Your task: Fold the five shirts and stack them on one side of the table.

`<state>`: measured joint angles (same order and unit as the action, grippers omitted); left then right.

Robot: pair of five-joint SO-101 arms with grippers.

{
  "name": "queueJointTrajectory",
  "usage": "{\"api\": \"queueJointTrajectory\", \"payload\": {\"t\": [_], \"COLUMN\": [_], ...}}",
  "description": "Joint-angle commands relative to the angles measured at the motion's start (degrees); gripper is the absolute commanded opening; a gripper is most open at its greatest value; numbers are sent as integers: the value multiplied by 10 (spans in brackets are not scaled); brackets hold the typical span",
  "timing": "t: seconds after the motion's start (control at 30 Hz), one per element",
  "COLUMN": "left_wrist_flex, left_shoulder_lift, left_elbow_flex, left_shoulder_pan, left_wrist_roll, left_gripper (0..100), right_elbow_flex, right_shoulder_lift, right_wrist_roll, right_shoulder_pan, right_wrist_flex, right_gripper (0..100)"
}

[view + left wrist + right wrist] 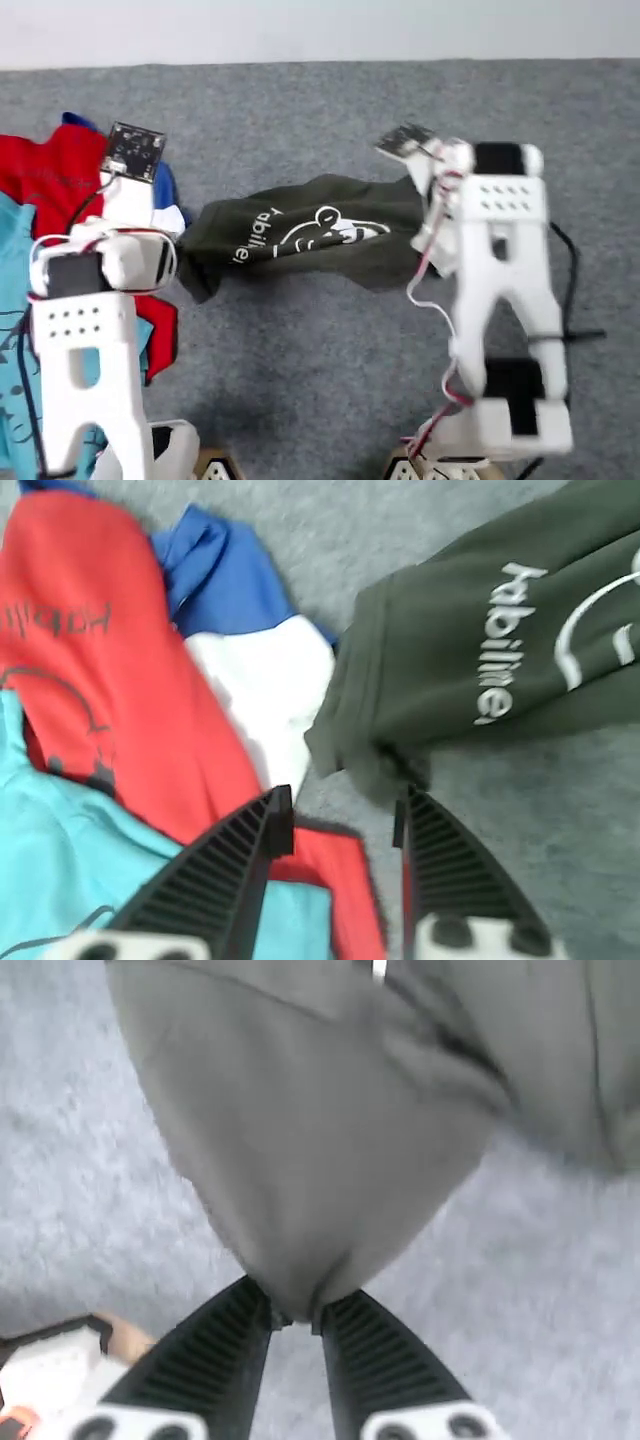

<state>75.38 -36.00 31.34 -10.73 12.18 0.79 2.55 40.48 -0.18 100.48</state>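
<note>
I've got R tool (295,1312) clamped on the soft, floppy green shirt (300,235); L tool (340,805), apart beside it, should prob pinch its bunched corner.

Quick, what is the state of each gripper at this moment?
Left gripper: open, holding nothing, its fingertips close to the edge of the dark green shirt.
Right gripper: closed, holding a fold of the dark green shirt.
</note>
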Motion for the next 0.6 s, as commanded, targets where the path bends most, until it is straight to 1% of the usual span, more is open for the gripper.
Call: {"api": "queueJointTrajectory", "payload": {"t": [0.0,0.2,0.33,0.47,0.57], "left_wrist_flex": [27,94,100,62,7], "left_shoulder_lift": [-48,-68,-68,-67,-66], "left_elbow_flex": [-8,-7,39,116,167], "left_shoulder_pan": [31,80,118,164,189], "left_wrist_roll": [-25,-27,-26,-25,-25], "left_gripper": [177,177,178,179,180], "right_elbow_flex": [-67,-153,-177,-207,-229], "right_shoulder_lift": [136,305,372,396,397], "right_wrist_roll": [39,108,151,169,169], "right_shoulder_pan": [57,161,225,254,255], "right_wrist_flex": [24,24,24,23,23], "right_gripper": [11,11,11,11,11]}}
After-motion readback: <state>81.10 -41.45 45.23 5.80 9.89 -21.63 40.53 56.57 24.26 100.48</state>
